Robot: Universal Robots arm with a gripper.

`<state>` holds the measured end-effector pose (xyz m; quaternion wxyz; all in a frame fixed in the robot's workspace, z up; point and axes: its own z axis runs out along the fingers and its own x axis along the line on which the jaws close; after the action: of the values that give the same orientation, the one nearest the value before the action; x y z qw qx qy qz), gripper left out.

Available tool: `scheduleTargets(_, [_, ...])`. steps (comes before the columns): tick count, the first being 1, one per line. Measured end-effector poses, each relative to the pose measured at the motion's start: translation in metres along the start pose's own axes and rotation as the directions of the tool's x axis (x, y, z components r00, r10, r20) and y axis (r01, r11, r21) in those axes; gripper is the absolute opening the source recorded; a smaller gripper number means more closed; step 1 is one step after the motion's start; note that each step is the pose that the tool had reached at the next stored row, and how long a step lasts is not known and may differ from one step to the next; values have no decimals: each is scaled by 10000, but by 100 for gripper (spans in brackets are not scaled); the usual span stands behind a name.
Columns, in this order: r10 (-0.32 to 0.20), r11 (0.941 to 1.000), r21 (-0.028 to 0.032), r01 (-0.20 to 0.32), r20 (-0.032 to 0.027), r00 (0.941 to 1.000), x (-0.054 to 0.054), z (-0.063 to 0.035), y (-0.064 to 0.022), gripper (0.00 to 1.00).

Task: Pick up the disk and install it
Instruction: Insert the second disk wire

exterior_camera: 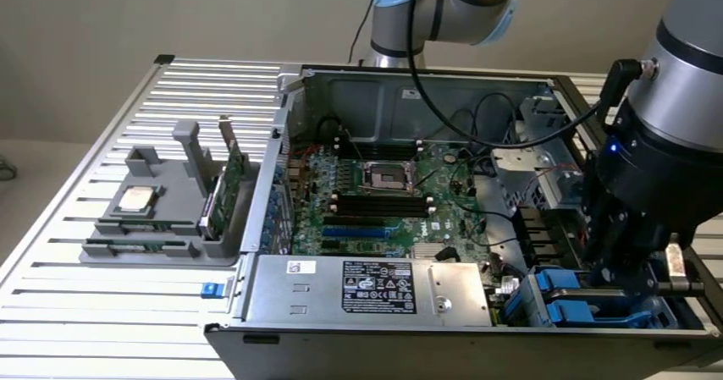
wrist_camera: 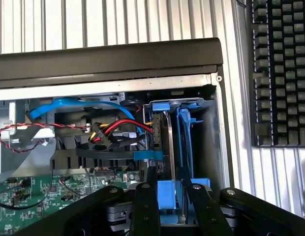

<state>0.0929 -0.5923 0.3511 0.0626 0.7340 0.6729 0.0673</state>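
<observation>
Disk (wrist_camera: 168,142) stood on edge, mostly down in its slot in the computer case (wrist_camera: 108,61), with the gripper (wrist_camera: 173,196) part open around its blue top

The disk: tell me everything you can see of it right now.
The disk stands on edge in the drive bay at the case's front corner, a thin silver metal slab framed by its blue plastic carrier bracket. The hand straddles its near blue end, one finger on either side. In the exterior view it sits low at the right.
</observation>
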Motion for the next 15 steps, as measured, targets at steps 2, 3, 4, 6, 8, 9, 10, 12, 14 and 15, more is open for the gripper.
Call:
scheduleTargets(2, [4,10000,0,-4,0,10000,3,-28,13,29])
scheduleTargets(3, [7,10000,0,-7,0,10000,4,-40,22,29])
scheduleTargets(4, [8,10000,0,-8,-1,10000,6,-52,33,29])
scheduleTargets(6, [10,10000,3,-10,-7,10000,7,-68,60,27])
scheduleTargets(8, [11,10000,7,-11,-10,10000,11,-82,93,20])
scheduleTargets(9, [11,10000,10,-11,-12,10000,13,-85,112,15])
scheduleTargets(10, [13,10000,13,-13,-18,10000,14,-86,131,11])
scheduleTargets(12, [17,10000,23,-17,-37,10000,17,-82,167,11])
scheduleTargets(14, [22,10000,34,-22,-60,10000,20,-76,202,11])
scheduleTargets(15, [28,10000,41,-27,-77,10000,21,-73,213,11])
